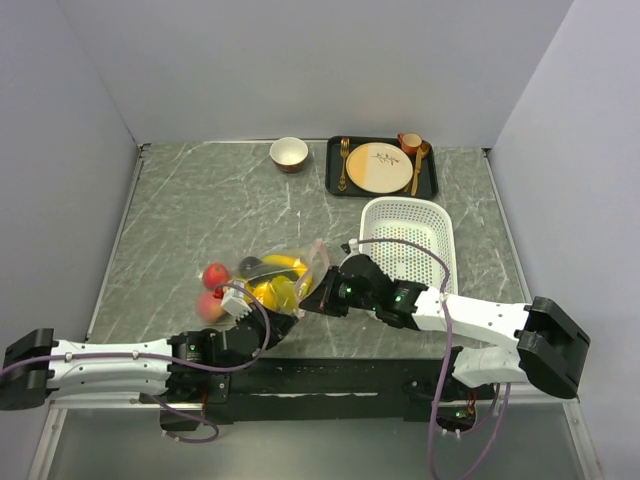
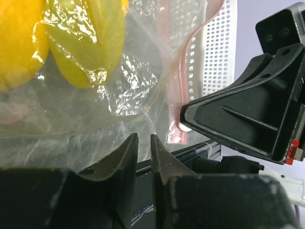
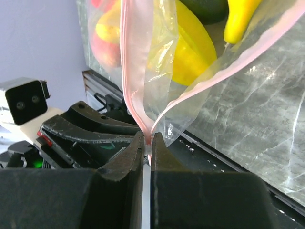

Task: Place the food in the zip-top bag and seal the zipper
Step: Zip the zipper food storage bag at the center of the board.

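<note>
The clear zip-top bag lies at the near middle of the table with the food inside: yellow and orange fruits, a dark piece, and red ones at its left end. My right gripper is shut on the pink zipper at the bag's corner, where the two strips meet; above that the mouth gapes. In the left wrist view my left gripper stands slightly open with nothing between its fingers, just below the bag's film and to the left of the zipper.
The white perforated basket stands right of the bag. A dark tray with a plate and cutlery and a small bowl are at the back. The two grippers sit close together at the table's near edge, by the black rail.
</note>
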### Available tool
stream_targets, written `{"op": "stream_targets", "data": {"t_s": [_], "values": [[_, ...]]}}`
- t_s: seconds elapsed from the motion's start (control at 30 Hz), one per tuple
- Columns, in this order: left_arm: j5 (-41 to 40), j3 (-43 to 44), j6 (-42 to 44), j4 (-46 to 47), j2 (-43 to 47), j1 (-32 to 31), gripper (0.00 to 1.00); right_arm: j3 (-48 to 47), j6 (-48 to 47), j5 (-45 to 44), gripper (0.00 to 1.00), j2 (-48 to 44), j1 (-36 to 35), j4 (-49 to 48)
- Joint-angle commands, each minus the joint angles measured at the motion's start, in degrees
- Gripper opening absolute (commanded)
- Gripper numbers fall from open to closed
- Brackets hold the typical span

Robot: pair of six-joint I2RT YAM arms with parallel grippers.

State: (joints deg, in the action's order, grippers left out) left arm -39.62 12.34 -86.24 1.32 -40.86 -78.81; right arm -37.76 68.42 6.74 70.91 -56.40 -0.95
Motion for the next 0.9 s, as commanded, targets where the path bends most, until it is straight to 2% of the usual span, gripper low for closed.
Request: {"op": "stream_targets", "data": {"t_s": [0.0, 0.2, 0.37, 0.47, 0.57, 0.63, 0.73, 0.87], "values": [[1.39, 1.81, 0.46, 1.76, -1.33, -0.65, 0.22, 1.72, 3.91, -5.33, 0.01, -0.86, -0.64, -3.80], [-0.64, 0.76, -0.95, 2.19, 1.39, -0.73, 0.27, 4.18, 6.89, -8.50, 0.01, -3.76, -1.17, -2.30], [-0.46, -0.82, -1.39, 4.04, 3.51, -0.65, 0.41, 6.12, 7.87, -9.81, 0.01, -6.05, -1.25, -2.83], [0.59, -1.00, -0.96, 5.97, 1.93, -0.74, 0.42, 7.08, 8.66, -10.52, 0.01, -7.10, -1.17, -3.27], [1.73, 1.01, 4.04, 6.33, -1.49, -0.65, 0.43, 6.82, 8.48, -10.44, 0.02, -7.28, -1.08, -3.18], [1.13, 4.95, 9.93, 1.88, -5.34, -1.00, 0.43, 5.68, 7.69, -10.35, 0.02, -7.20, -1.08, -1.96], [-1.86, 10.84, 14.94, -6.39, -11.49, -2.84, 0.43, 3.57, 6.11, -11.84, 0.02, -7.46, -1.08, 0.60], [-8.96, 15.43, 19.95, -10.20, -16.70, -7.32, 0.43, 0.85, 4.27, -13.51, 0.03, -7.72, -1.08, 6.13]]}}
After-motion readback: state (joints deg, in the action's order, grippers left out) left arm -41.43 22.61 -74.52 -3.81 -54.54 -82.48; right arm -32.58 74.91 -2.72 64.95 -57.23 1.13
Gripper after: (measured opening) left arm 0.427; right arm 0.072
